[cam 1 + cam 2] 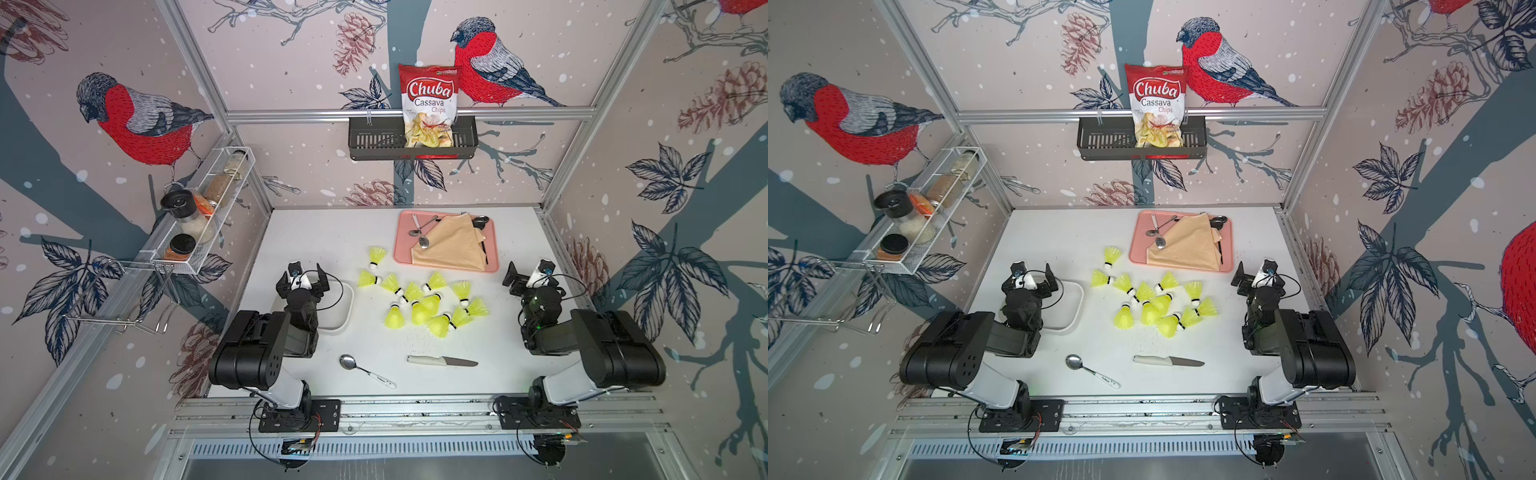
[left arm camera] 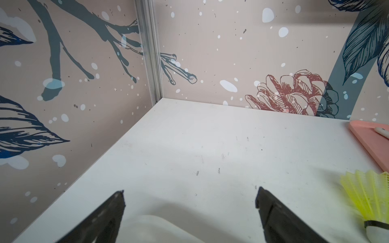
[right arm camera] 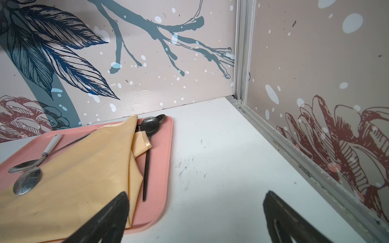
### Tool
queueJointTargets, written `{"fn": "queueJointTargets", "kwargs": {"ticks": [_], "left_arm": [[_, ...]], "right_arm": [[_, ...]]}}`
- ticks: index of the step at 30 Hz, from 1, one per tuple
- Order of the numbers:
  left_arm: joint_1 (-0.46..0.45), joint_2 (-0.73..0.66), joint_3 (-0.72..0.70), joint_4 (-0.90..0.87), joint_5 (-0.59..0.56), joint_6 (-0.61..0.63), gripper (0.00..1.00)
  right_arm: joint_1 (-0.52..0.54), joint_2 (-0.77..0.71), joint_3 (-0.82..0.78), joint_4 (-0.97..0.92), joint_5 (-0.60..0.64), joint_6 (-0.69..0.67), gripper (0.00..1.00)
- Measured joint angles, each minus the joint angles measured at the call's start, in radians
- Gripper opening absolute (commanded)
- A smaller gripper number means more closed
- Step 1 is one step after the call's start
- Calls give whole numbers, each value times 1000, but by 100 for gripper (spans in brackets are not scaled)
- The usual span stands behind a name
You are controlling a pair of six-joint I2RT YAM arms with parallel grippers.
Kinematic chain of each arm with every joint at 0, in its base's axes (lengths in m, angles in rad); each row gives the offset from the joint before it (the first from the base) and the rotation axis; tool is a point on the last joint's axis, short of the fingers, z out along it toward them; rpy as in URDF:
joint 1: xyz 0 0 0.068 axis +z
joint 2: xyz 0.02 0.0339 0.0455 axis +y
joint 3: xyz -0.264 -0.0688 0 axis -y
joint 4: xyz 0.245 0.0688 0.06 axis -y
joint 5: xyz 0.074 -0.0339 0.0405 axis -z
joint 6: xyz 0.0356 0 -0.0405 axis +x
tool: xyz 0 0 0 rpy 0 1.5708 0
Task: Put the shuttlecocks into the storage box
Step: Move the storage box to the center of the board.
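Note:
Several neon yellow-green shuttlecocks [image 1: 419, 301] [image 1: 1150, 301] lie scattered on the white table's middle in both top views. One shuttlecock [image 2: 368, 199] shows at the edge of the left wrist view. The white storage box [image 1: 347, 309] [image 1: 1077, 309] sits just left of them, mostly hidden under my left arm; its rim [image 2: 164, 226] shows below the left jaws. My left gripper [image 1: 302, 277] [image 1: 1030, 279] [image 2: 190, 191] hovers open over the box's far end, holding nothing. My right gripper [image 1: 530, 276] [image 1: 1258, 277] [image 3: 195, 193] stands open and empty, right of the shuttlecocks.
A pink tray [image 1: 491, 253] [image 3: 164, 157] with a beige cloth [image 1: 451, 243] and spoons lies behind the shuttlecocks. A knife [image 1: 442, 360] and a spoon [image 1: 365, 370] lie near the front edge. A black basket [image 1: 374, 143] with a chips bag and a wire spice rack [image 1: 203, 212] hang on the walls.

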Motion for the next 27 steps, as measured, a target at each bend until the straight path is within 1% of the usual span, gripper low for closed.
{"fn": "queueJointTargets", "kwargs": {"ticks": [22,25,27], "left_arm": [[0,0,0,0,0,0,100],[0,0,0,0,0,0,100],[0,-13,-9,-2,7,1,100]], "right_arm": [[0,-2,-2,0,0,0,100],[2,-65,14,-66,2,0,100],[12,-125,79,-164,27,0,100]]}}
